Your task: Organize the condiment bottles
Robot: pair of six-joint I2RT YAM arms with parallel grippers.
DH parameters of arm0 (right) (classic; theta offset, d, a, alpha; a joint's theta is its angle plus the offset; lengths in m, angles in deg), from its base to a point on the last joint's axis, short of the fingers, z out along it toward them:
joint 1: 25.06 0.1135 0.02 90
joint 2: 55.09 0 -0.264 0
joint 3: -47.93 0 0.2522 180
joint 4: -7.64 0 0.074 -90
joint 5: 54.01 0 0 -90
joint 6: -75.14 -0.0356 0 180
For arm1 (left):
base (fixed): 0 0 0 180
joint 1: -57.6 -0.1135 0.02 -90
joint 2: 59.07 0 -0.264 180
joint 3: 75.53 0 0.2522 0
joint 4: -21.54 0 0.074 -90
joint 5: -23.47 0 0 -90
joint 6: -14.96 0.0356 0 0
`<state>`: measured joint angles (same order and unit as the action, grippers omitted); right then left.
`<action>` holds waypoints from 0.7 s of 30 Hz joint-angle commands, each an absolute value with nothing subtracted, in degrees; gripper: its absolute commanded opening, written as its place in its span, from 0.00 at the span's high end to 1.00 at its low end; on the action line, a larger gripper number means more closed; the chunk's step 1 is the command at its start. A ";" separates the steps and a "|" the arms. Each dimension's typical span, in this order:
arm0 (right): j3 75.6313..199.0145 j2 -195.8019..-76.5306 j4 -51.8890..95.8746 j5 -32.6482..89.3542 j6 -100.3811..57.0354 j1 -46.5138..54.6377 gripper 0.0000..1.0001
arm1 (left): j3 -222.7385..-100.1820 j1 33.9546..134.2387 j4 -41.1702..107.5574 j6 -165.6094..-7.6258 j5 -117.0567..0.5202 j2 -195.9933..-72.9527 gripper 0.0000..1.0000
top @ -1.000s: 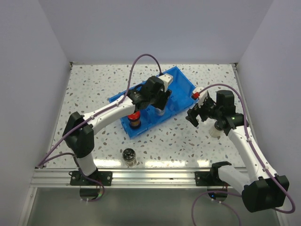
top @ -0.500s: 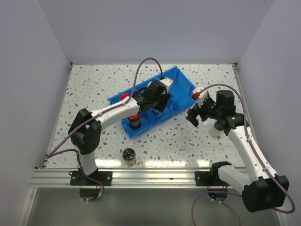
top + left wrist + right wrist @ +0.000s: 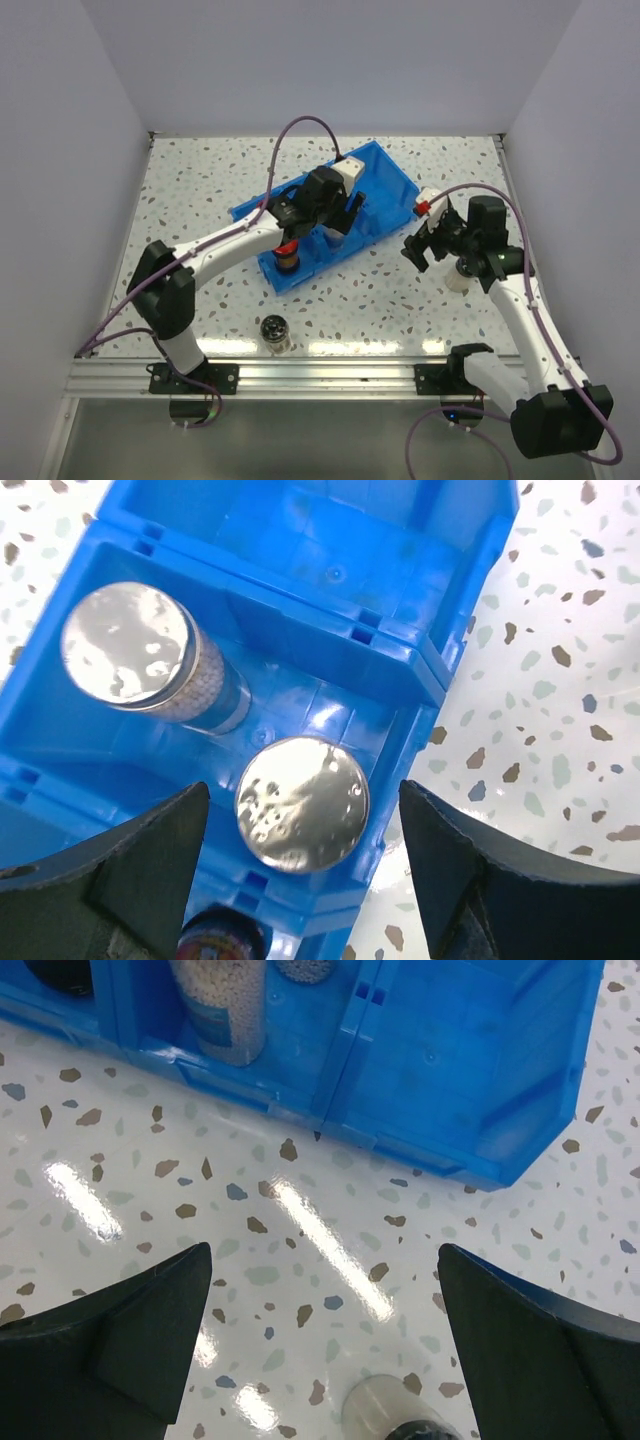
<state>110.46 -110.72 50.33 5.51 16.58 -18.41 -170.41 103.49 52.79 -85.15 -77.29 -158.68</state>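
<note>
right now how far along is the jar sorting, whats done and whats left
Done: a silver-capped clear jar and its twin share the blue plastic bin's middle compartment; a red-capped jar sits next door. In hand: nothing, left gripper and right gripper both open. Left: two black-capped jars on the speckled table.

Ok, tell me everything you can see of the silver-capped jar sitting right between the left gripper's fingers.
The silver-capped jar shows mostly its round, mirror-shiny, metal-looking cap, viewed from above; the body is hidden beneath it. It stands upright in the middle compartment of the blue plastic bin, near a corner, apart from a second silver-capped jar with a clear body. The left gripper is open around it, fingers clear on both sides, not touching.
</note>
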 commanded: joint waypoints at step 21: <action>122.15 -121.51 68.68 37.92 13.88 -24.89 0.01 | -128.41 103.30 51.29 -78.99 -102.65 -89.04 0.00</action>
